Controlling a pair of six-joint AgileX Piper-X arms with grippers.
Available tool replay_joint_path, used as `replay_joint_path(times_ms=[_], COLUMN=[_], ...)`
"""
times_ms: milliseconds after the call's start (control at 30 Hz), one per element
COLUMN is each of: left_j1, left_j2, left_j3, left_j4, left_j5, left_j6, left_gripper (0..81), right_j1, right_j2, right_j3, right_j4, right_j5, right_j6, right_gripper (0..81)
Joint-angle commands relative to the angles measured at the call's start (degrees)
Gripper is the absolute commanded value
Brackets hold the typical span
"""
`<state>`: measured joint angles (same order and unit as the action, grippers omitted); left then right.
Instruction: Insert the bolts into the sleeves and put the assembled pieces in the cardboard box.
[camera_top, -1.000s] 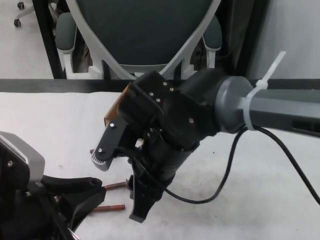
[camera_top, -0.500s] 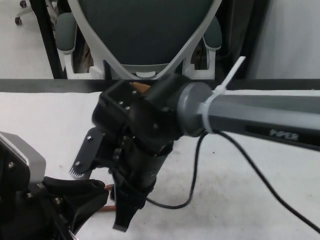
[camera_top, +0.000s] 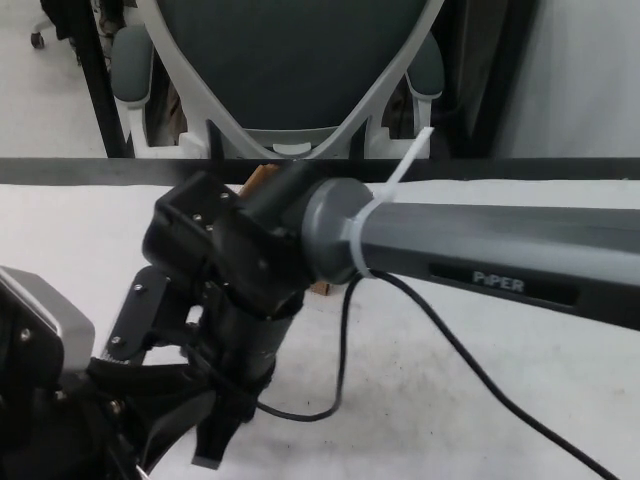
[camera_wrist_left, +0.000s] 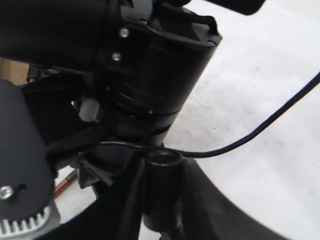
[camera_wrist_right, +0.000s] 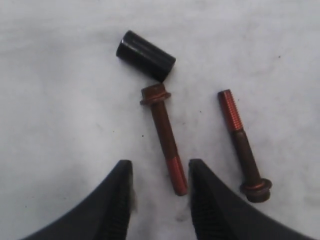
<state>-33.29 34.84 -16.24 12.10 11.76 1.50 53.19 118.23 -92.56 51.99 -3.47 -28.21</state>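
Right wrist view: spread jaws of right gripper (camera_wrist_right: 160, 200) straddling threaded tip of first bolt (camera_wrist_right: 165, 135), head pointing away, just beside loose sleeve (camera_wrist_right: 146, 62) lying aslant. Alongside but apart, second bolt (camera_wrist_right: 241, 142), roughly parallel, head reversed. Open white bench (camera_wrist_right: 60, 100) all round. Left gripper (camera_wrist_left: 162, 200) pinching upright held sleeve (camera_wrist_left: 162, 170), crowded by right arm (camera_wrist_left: 150, 75) and cable (camera_wrist_left: 260, 130).

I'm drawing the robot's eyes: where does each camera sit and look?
High view: behind the arms, looking forward and down over the bench; the right arm stretches across it.
Left wrist view: on the left wrist, facing the right arm close up; its own tool holds a sleeve.
Right wrist view: on the right wrist, looking down at two bolts; its own open tool frames one.
Shared: high and left wrist views show the right arm.
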Motion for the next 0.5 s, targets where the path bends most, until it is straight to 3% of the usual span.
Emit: replay_joint_path(times_ms=[0,233,467], left_j1=[0.1,0.1,0.1], left_j2=[-0.6,-2.1,-12.2], left_j3=[0.0,0.2,4.5], left_j4=[0.2,1.5,-0.1], left_j5=[-0.1,-5.2,-6.3], left_j6=[1.7,3.3,2.7], left_gripper=[0.8,0.8,0.8], right_j1=[0.6,0.6,0.6], right_j2=[1.5,4.0,6.0], right_j3=[-2.7,-5.0,-7.3], right_j4=[0.6,1.7,1.9], right_j5=[-0.7,-0.7,-0.7], right_j6=[-0.5,-0.5,-0.9], right_gripper=[35.1,35.1,35.1])
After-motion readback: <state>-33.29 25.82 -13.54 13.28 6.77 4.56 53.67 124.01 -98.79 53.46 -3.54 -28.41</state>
